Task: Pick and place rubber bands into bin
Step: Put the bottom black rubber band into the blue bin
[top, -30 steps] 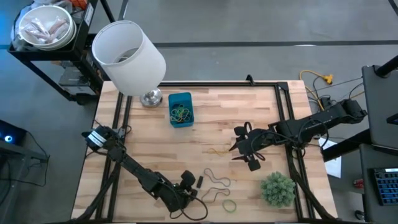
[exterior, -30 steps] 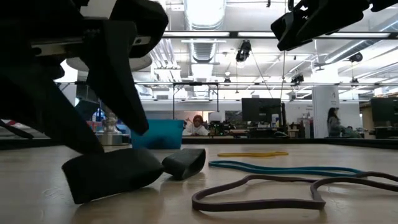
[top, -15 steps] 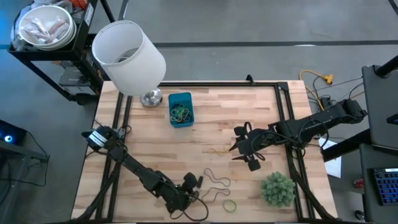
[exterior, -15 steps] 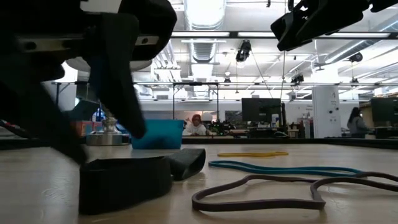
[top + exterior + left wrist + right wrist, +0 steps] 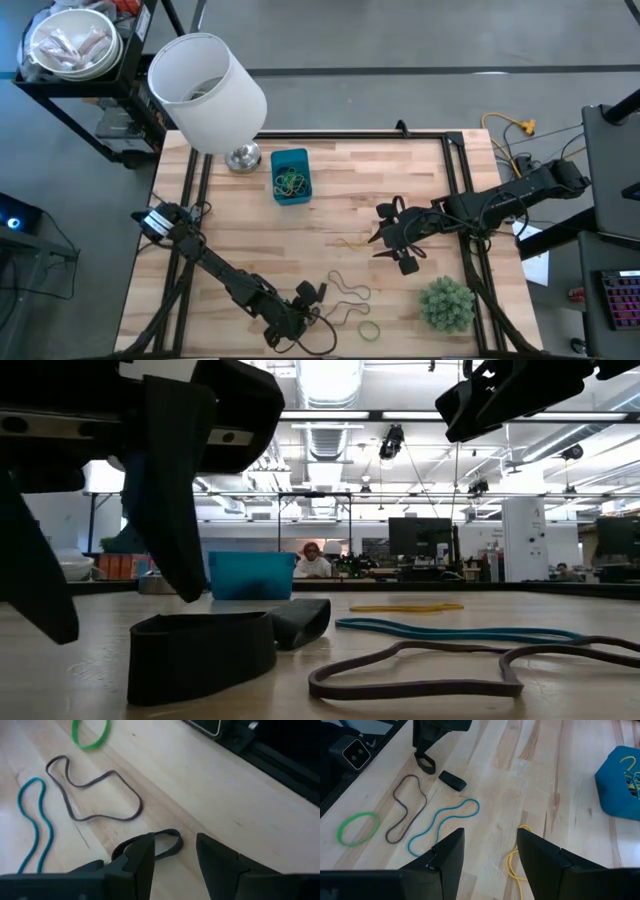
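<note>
Left pincer (image 5: 172,857) low at the table's (image 5: 330,215) near edge, fingers apart over a black band (image 5: 167,842). Brown band (image 5: 95,795), teal band (image 5: 35,825), green band (image 5: 90,732) loose alongside. Right pincer (image 5: 487,852) mid-table, fingers apart, above the yellow band (image 5: 515,862). Blue bin (image 5: 290,176) at far edge, bands inside.

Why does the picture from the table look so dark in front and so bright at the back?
In the low view, bright ceiling lights in the room behind turn the left pincer into a black silhouette, and it is close enough to look huge. The wide black band beside it is just as dark. In the high view the light is even on the table.
</note>
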Controlling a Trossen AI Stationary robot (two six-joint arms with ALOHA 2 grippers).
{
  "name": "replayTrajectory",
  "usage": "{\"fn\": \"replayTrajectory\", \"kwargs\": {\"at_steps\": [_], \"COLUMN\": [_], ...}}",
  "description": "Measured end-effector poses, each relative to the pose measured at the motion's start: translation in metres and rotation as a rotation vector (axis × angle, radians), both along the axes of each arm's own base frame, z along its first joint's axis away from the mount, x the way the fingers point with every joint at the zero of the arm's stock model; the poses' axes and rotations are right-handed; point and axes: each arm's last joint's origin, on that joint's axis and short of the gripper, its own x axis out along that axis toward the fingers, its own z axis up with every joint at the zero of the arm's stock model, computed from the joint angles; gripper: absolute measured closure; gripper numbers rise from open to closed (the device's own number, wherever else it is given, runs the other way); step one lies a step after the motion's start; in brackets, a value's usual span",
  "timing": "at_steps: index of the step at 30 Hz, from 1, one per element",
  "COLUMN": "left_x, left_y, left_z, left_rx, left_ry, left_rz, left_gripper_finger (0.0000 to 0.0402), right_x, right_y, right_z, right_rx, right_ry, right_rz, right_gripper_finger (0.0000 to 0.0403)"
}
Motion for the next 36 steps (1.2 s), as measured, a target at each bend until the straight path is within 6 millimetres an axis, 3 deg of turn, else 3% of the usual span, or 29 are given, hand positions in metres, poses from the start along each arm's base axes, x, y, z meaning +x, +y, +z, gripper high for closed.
{"fn": "replayTrajectory", "kwargs": {"at_steps": [14, 21, 25, 32, 36], "left_x": [0.008, 0.011, 0.010, 0.007, 0.001], "left_y": [0.012, 0.014, 0.015, 0.023, 0.034], "left_z": [-0.011, -0.018, -0.016, -0.007, 0.012], "left_rx": [-0.045, -0.044, -0.022, 0.114, 0.231], "left_ry": [0.053, 0.071, 0.064, 0.047, 0.021], "left_rz": [0.015, 0.020, 0.004, 0.101, 0.193], "left_gripper_finger": [0.0274, 0.0329, 0.0390, 0.0401, 0.0401], "right_x": [0.000, 0.000, 0.000, -0.001, -0.001], "right_y": [0.000, 0.000, 0.000, 0.000, 0.000], "right_z": [-0.001, -0.002, -0.002, -0.002, -0.002], "right_rx": [-0.001, -0.001, -0.001, -0.002, -0.002], "right_ry": [0.003, 0.005, 0.005, 0.006, 0.006], "right_rz": [0.000, 0.000, 0.000, 0.000, 0.000], "right_gripper_finger": [0.0227, 0.0227, 0.0227, 0.0227, 0.0227]}}
